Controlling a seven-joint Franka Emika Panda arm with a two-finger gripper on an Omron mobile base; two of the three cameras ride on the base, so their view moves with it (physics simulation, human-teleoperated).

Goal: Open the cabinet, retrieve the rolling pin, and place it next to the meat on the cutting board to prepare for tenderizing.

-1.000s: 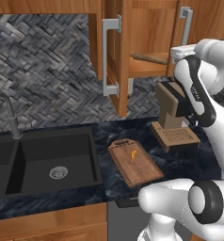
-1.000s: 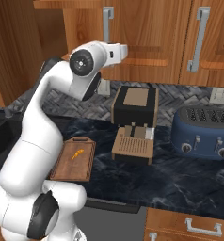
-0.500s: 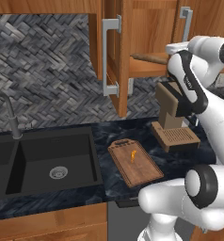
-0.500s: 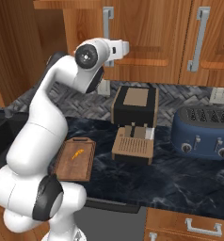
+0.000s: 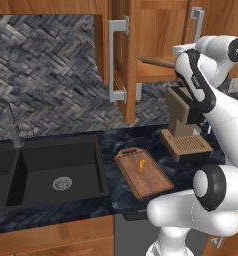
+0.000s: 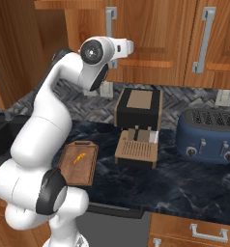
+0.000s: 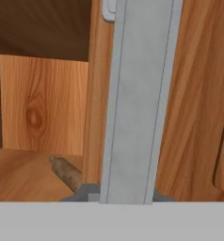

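The end effector (image 5: pixel 180 50) is clenched on the grey bar door handle (on the open medium-brown wall cabinet (image 5: pixel 151 30)).

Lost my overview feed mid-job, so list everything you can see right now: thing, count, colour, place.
cabinet: one, medium-brown, on wall, one door open
rolling pin: one, brown, on cabinet shelf
cutting board: one, reddish-brown, on counter right of sink
meat: one, orange-yellow, on cutting board
sink: one, black, left
coffee machine: one, black and wood, under cabinet
toaster: one, blue, far right
gripper: one, shut on the door's grey bar handle
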